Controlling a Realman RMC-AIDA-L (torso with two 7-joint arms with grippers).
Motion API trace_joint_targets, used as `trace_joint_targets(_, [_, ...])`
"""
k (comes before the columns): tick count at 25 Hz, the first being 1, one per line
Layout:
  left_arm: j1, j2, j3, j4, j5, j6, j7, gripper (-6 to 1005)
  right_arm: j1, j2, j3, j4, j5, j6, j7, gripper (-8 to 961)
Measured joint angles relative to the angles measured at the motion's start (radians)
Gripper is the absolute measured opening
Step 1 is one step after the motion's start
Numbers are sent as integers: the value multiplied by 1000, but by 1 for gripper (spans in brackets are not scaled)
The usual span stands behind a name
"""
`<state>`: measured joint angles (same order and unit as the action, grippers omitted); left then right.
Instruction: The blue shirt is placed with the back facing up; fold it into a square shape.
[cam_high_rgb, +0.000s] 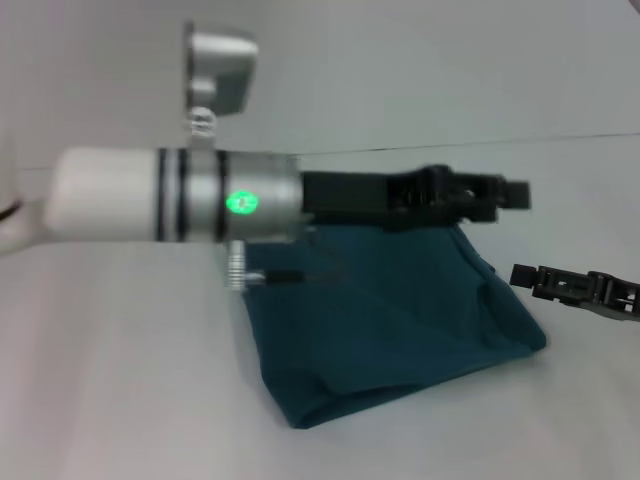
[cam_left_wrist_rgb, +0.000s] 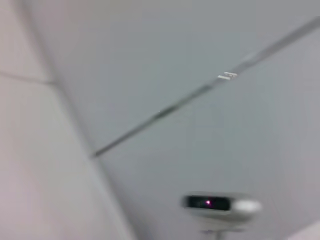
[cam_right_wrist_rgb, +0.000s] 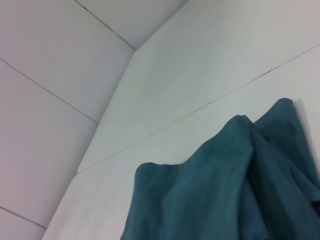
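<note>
The blue shirt (cam_high_rgb: 385, 320) was seen bunched into a rough folded heap on the white tabletop (cam_high_rgb: 120, 380), a bit right of centre. The left pincer (cam_high_rgb: 505, 193) was held stretched across the shirt's far edge, above the cloth; whether it was clenched or released couldn't be made out. The right pincer (cam_high_rgb: 530, 277) was parked just off the shirt's right edge, and its state couldn't be told either. Loads of bare tabletop was left on the near and left sides. Creased teal folds (cam_right_wrist_rgb: 235, 185) were picked up by the right wrist view, while pale wall panels and a camera-like device were caught by the left wrist view.
</note>
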<state>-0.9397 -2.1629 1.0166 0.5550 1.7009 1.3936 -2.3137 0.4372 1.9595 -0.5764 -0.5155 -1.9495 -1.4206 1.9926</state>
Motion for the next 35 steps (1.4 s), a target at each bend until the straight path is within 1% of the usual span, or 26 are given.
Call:
trace_joint_targets(1, [30,3,-15,37,-13,32,1,363,0,-1,0,0,0,-2,0,828])
trace_joint_targets(4, [135,15,-85,87,-23,30,-77,431,1,-3,2,0,0,-3,4,828])
trace_joint_targets(7, [238,44,-158,71,-24,25,-148,500,5,-8,-4,-1,-5,0,23,828])
trace_joint_targets(9, [300,55,-194,66,-21,45,-165,597,17,-18,-6,-5,-31,2,61,828])
trace_joint_targets(11, [357,65,-221,68,-4,80,-171,694,40,-32,-6,-10,-74,2,117,828])
trace_joint_targets(13, [393,81,-234,74,41,122,-168,776,84,-56,-7,-12,-141,0,182,828])
trace_joint_targets(15, [409,96,-240,87,110,169,-147,844,131,-77,-7,-13,-203,-4,237,828])
trace_joint_targets(17, [418,104,-255,107,193,226,-91,912,178,-93,-7,-17,-259,-5,286,828])
trace_joint_targets(18, [421,103,-261,114,225,249,-58,946,202,-100,-7,-21,-287,-5,311,828])
trace_joint_targets(21, [436,96,-272,125,286,290,39,947,265,-106,-15,-61,-364,-7,396,828])
trace_joint_targets(24, [453,90,-280,128,314,273,58,947,322,-106,-54,-98,-431,-10,489,828])
trace_joint_targets(28, [473,87,-341,133,316,260,59,947,382,-100,-111,-106,-511,-3,577,827])
trace_joint_targets(31, [477,87,-391,132,315,259,60,946,404,-91,-121,-104,-552,10,605,827])
trace_joint_targets(35, [479,84,-407,131,312,259,60,946,408,-74,-123,-94,-568,62,612,827])
